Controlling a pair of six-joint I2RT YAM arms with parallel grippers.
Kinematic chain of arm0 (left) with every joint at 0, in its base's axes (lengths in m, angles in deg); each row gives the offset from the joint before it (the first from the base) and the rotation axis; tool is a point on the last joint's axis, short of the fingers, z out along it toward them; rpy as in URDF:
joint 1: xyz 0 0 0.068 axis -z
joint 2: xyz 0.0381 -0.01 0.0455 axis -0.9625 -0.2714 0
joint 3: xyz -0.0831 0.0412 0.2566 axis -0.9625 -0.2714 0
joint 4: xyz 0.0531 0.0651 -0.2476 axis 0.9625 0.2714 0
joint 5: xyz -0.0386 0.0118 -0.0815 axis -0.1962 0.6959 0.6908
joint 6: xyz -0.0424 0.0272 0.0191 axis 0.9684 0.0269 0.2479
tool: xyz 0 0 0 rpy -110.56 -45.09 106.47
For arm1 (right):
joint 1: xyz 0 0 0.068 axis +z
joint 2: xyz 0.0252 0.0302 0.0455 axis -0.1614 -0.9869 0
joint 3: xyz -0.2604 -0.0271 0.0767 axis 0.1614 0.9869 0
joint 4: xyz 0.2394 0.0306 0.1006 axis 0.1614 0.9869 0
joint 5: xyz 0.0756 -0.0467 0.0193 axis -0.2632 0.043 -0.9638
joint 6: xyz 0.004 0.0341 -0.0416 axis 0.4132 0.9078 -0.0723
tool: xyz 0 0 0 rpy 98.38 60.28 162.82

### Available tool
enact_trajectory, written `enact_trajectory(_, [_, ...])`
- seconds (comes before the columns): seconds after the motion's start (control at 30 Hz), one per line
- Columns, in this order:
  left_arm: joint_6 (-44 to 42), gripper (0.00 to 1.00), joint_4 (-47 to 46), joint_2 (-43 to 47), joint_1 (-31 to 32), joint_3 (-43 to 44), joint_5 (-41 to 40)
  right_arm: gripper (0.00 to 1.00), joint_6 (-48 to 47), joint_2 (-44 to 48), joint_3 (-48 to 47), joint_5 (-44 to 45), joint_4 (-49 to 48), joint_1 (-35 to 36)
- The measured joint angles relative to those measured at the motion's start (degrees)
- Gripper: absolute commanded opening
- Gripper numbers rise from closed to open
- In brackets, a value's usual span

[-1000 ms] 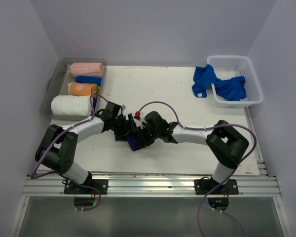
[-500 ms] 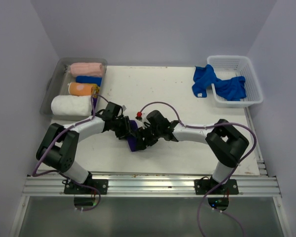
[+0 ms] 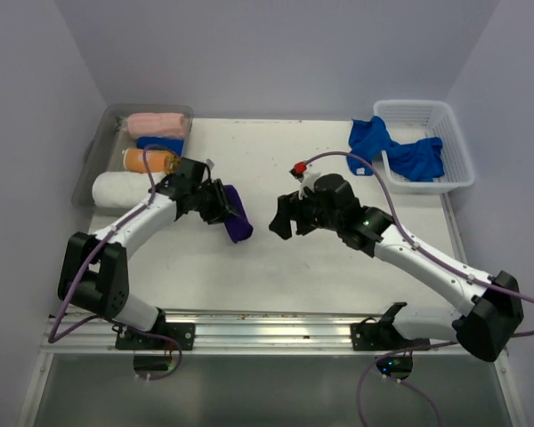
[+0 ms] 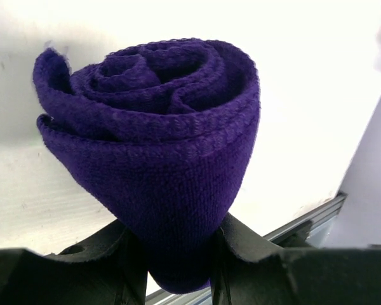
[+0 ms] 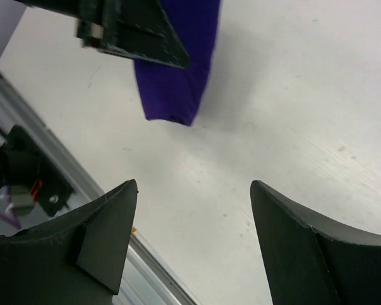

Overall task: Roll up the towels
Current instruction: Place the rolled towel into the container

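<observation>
A dark purple towel (image 3: pixel 236 215), rolled into a tight cylinder, is held in my left gripper (image 3: pixel 216 203) left of the table's middle. In the left wrist view the roll's spiral end (image 4: pixel 155 127) shows in the upper middle, and the left gripper (image 4: pixel 178 251) is shut on its lower part, one finger on each side. My right gripper (image 3: pixel 285 219) hangs apart to the right of the roll, open and empty. Its wrist view shows the open right gripper (image 5: pixel 193 190) over bare table, the purple roll (image 5: pixel 178 70) beyond. Royal blue towels (image 3: pixel 370 142) lie loose and crumpled at the back right.
A white lattice basket (image 3: pixel 430 186) at the back right holds part of the blue cloth (image 3: pixel 418 158). A clear bin (image 3: pixel 84 169) at the back left holds rolled towels: pink (image 3: pixel 156 123), blue (image 3: pixel 160 142), orange (image 3: pixel 147 160) and white (image 3: pixel 125 189).
The right gripper let go of the purple roll, opened wide and drew back to the right. The left gripper closed on the roll and carried it up and away from the near edge.
</observation>
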Motion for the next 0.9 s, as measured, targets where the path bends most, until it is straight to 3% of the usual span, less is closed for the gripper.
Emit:
enact_trajectory(0.23, [0.02, 0.33, 6.16, -1.16, -7.78, 21.57, -1.42, 0.76, 0.26, 5.92, 1.46, 11.65, 6.1, -0.26])
enact_trajectory(0.43, [1.53, 0.34, 5.6, -6.51, -21.0, 36.37, -1.03, 0.76, 0.92, 6.27, 2.21, 14.32, 7.85, -0.26])
enact_trajectory(0.6, [4.74, 0.34, 4.17, -14.6, -27.17, 41.99, -1.18, 0.76, 2.19, 5.9, 2.78, 14.01, 7.85, -0.26])
enact_trajectory(0.9, [13.51, 0.36, -5.16, -25.83, -31.5, 42.21, -1.16, 0.76, 5.35, 1.68, 3.04, 11.72, 6.84, -0.26])
